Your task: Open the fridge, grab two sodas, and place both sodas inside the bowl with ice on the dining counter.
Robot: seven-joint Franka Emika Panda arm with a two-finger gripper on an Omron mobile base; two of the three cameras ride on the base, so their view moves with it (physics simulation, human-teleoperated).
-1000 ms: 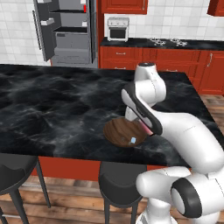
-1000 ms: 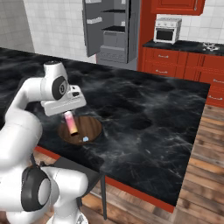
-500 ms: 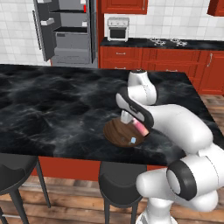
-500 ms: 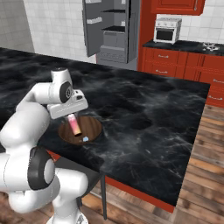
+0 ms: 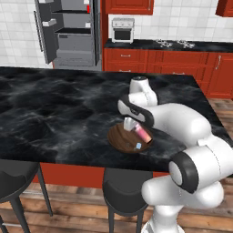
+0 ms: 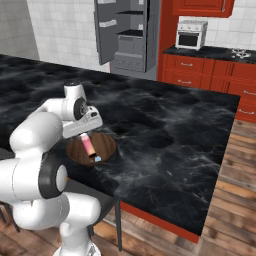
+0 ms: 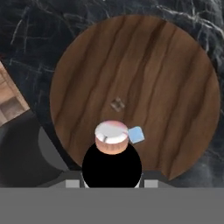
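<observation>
Can: red soda (image 5: 142, 132), tilted, held over the wooden bowl (image 5: 119, 137)
Gripper (image 5: 132, 126): clamped on the can (pale end faces the hand camera)
Ice (image 7: 136, 134): pale cube in bowl, just beside can
Counter (image 5: 54, 118): black marble under bowl
Fridge (image 5: 68, 32): far back, doors open

The black marble dining counter (image 5: 54, 113) carries the wooden bowl (image 5: 119, 135).
</observation>
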